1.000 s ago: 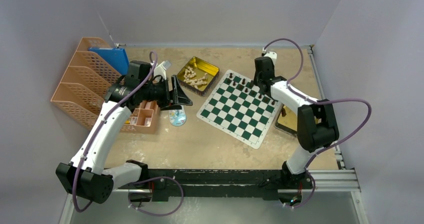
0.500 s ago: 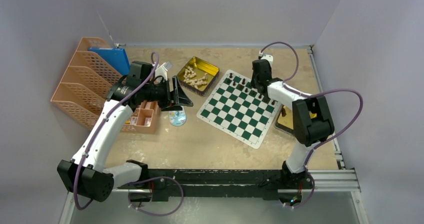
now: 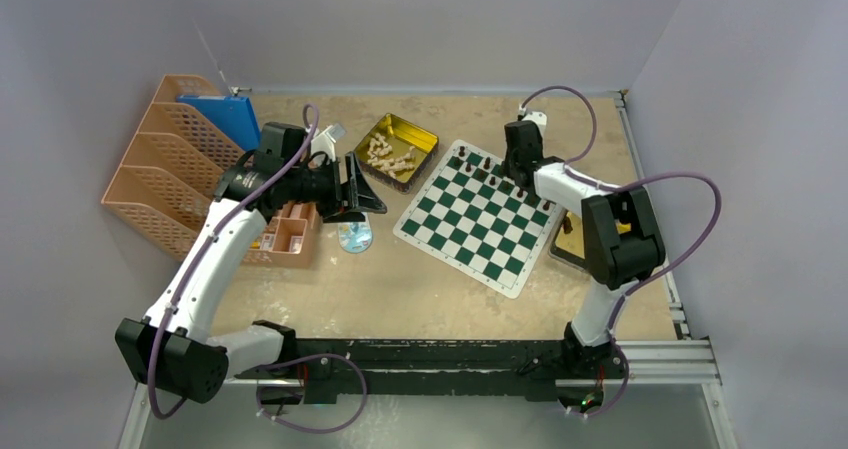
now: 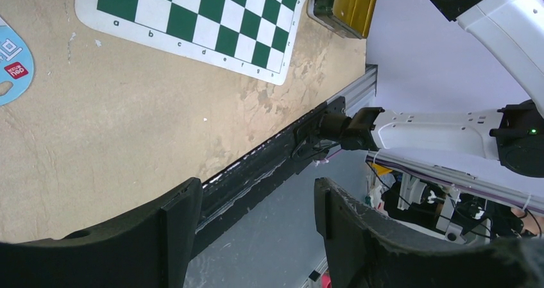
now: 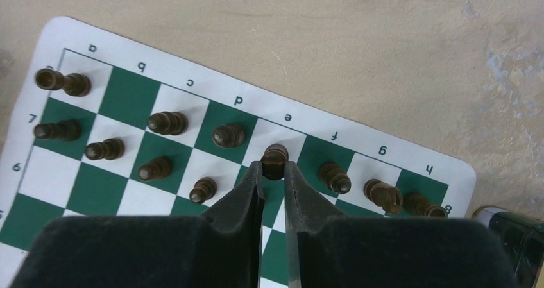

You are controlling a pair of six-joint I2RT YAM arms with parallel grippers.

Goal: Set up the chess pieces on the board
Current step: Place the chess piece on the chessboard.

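The board [image 3: 470, 231] lies right of centre, green and white checks. My right gripper [image 5: 274, 168] is shut on a dark brown chess piece [image 5: 274, 157], held over the back-row square by the letter e; whether it rests on the board [image 5: 128, 95] I cannot tell. Several dark pieces stand along the far two rows, among them a pawn [image 5: 203, 189] and a knight [image 5: 383, 195]. From above, the right gripper [image 3: 517, 174] is at the board's far edge. My left gripper [image 3: 365, 184] hovers left of the board, open and empty [image 4: 256, 192]. Pale pieces [image 3: 392, 154] lie in a gold tin [image 3: 420, 134].
A second gold tin [image 3: 572, 239] sits under the right forearm beside the board. Orange file racks [image 3: 170, 169] with a blue folder [image 3: 222, 114] stand at the left, with a small orange tray [image 3: 290, 231] and a pale blue disc [image 3: 355, 236] near them.
The right arm's elbow has swung a little to the left and its gripper has come down toward the board with the piece. The left arm has barely moved.
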